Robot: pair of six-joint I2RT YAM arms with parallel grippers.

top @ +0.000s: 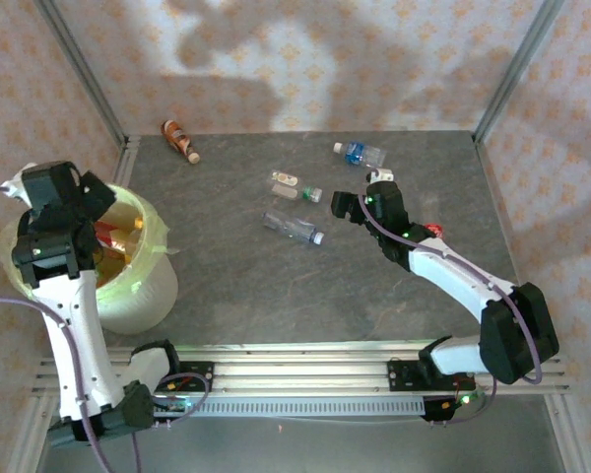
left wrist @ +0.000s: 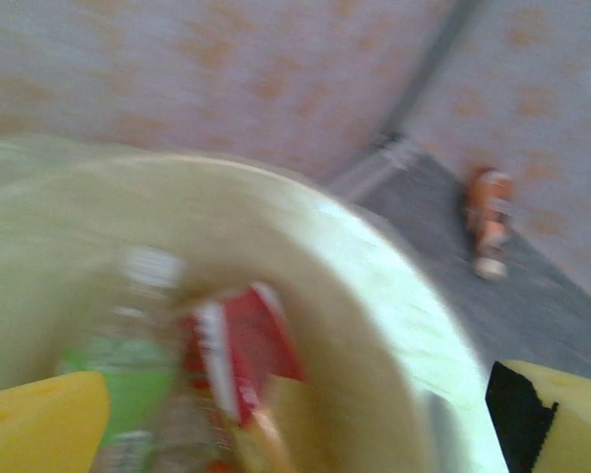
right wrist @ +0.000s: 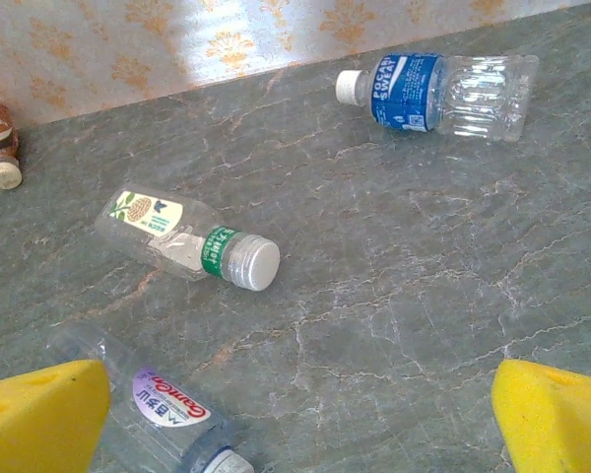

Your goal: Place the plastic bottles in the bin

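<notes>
Purple-label bottle (right wrist: 167, 409), just beside spread right jaws

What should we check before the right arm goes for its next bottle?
1. Right gripper open, nothing in it: ok.
2. Target centred: not ok. The purple-label bottle lies off to one pad, not between the two.
3. Left gripper empty: ok. It is open above the bin.
4. Room in the bin: cannot tell. The left wrist view is blurred, though bottles show inside.
5. Table cleared: not ok. The green-banded bottle, blue-label bottle and orange bottle also lie there.
6. Arms apart: ok, on opposite sides.
</notes>
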